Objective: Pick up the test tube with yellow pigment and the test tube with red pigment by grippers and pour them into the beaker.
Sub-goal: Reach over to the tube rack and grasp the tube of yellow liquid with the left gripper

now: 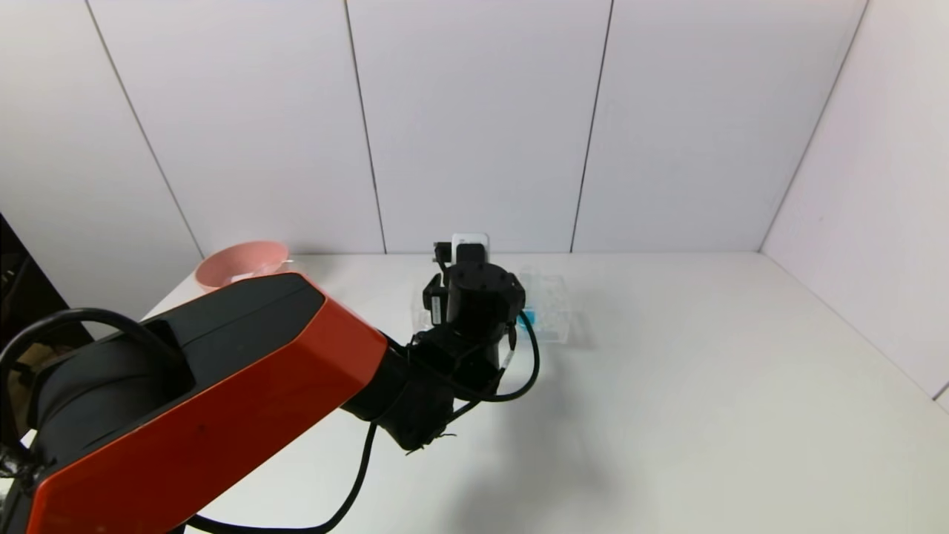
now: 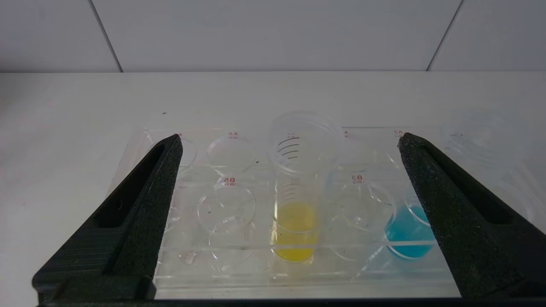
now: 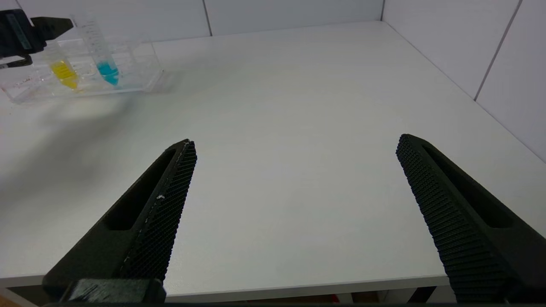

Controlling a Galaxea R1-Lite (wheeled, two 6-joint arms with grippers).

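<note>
The left gripper (image 2: 289, 143) stands wide open directly in front of the clear tube rack (image 2: 239, 256), and we see its two black fingers (image 2: 145, 200) spread to either side of the rack with nothing between them. We take the rack as our landmark on the white desk (image 1: 704, 386). The test tube with yellow pigment (image 2: 295, 200) stands upright in a middle hole of the rack's near row, centred in the gap between the left gripper's fingers and touched by neither. Two holes away along that near row stands the tube with blue liquid (image 2: 407, 232), partly hidden behind one finger. The remaining holes we can see hold no tube, and we find neither a red tube nor the beaker with certainty in any view. In the head view the left arm (image 1: 222, 393) reaches across the desk to the rack and covers most of it, while a pink bowl (image 1: 241, 265) sits at the desk's far edge, well to the left of the rack. The right gripper (image 3: 294, 145) is also wide open, hovering low over bare desk well apart from the rack (image 3: 85, 81), and holds nothing.
</note>
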